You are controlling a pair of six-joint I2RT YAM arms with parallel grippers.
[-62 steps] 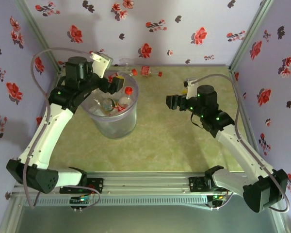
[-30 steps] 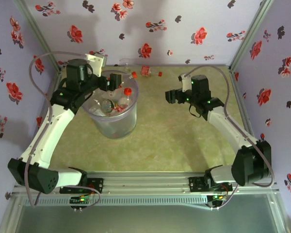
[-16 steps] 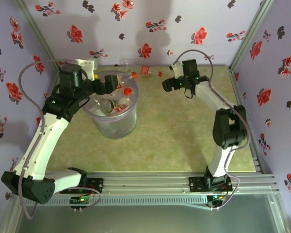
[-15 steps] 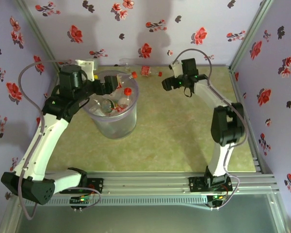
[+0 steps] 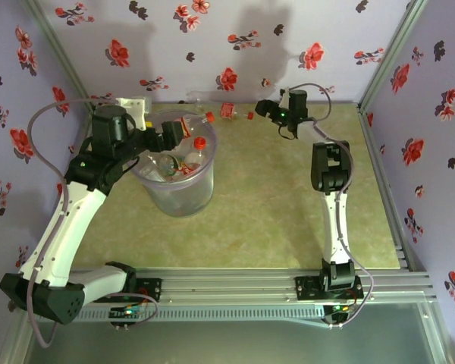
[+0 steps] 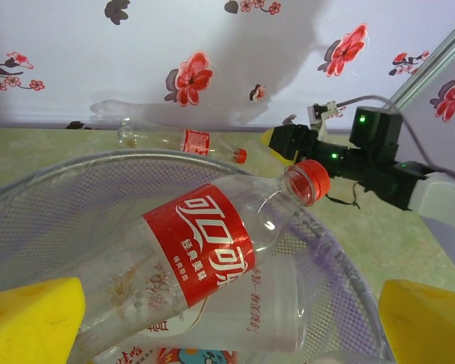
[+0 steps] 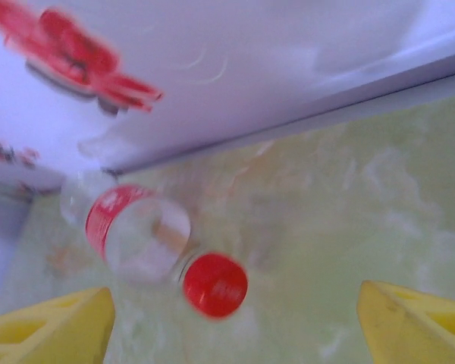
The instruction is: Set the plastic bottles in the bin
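Seemingly empty, the blurred bottle (image 7: 133,227) looks light and crushable; the right gripper (image 7: 231,322), jaws apart, should clasp its neck by the red cap.

Premises: a purpose-built robot test cell, laboratory type, not a home. Evidence: aluminium frame posts (image 5: 57,54) at the corners; panel walls (image 5: 212,45) papered in floral print; a mottled green mat (image 5: 265,212) as work surface; left arm (image 5: 61,227) and right arm (image 5: 335,220) bolted to a slotted aluminium rail (image 5: 227,287)
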